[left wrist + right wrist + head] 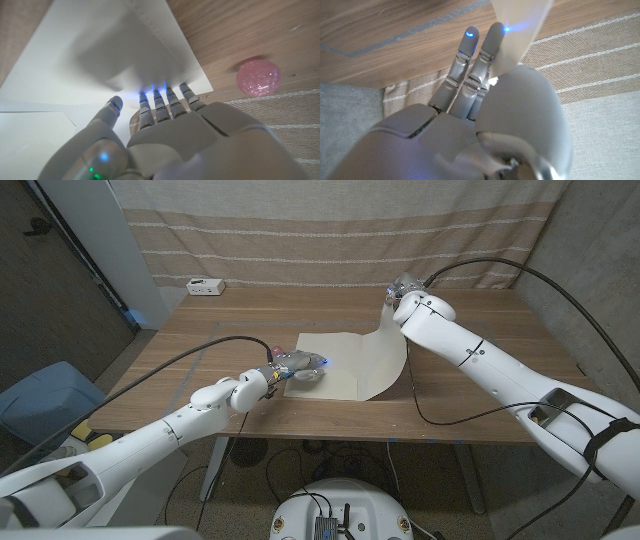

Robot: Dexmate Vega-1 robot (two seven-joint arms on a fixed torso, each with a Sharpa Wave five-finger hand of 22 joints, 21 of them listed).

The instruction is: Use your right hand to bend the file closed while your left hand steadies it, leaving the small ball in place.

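Note:
A cream file lies open on the wooden table. Its right half curls up off the wood, and my right hand grips that raised edge at the top. In the right wrist view the cream flap runs between the fingers and the thumb of the right hand. My left hand presses its fingertips on the file's near left part. The left wrist view shows the left hand with its fingers stretched onto the file. A pink glittery ball sits on the wood just off the file's corner.
A small white box stands at the table's back left corner. A black cable loops over the table under my right arm. A striped curtain hangs behind the table, and a blue bin stands on the floor at the left.

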